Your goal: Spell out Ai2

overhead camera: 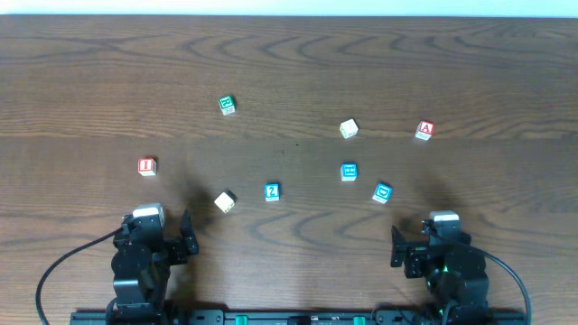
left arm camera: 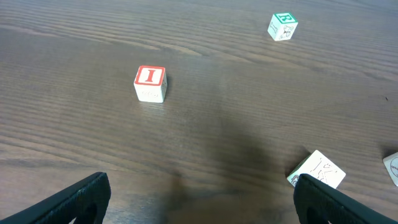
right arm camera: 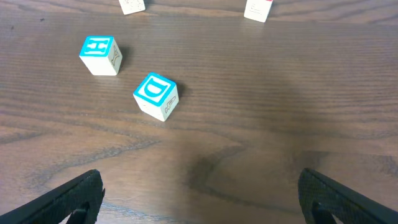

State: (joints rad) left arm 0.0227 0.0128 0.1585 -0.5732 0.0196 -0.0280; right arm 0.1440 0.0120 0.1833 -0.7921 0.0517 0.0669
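Observation:
The red A block (overhead camera: pixel 425 130) lies at the back right, its lower edge showing in the right wrist view (right arm camera: pixel 258 10). The red I block (overhead camera: pixel 147 166) lies at the left and shows in the left wrist view (left arm camera: pixel 150 83). The blue 2 block (overhead camera: pixel 272 191) lies near the middle. My left gripper (overhead camera: pixel 159 236) (left arm camera: pixel 199 199) is open and empty near the front edge, well short of the I block. My right gripper (overhead camera: pixel 433 246) (right arm camera: pixel 199 196) is open and empty at the front right.
Other blocks lie scattered: a green one (overhead camera: pixel 227 106) (left arm camera: pixel 282 26), a plain white one (overhead camera: pixel 349 128) (right arm camera: pixel 132 5), a blue H (overhead camera: pixel 349 171) (right arm camera: pixel 100 55), a blue D (overhead camera: pixel 383 192) (right arm camera: pixel 156 95), and a white picture block (overhead camera: pixel 225 200) (left arm camera: pixel 317 170) by my left gripper's right finger.

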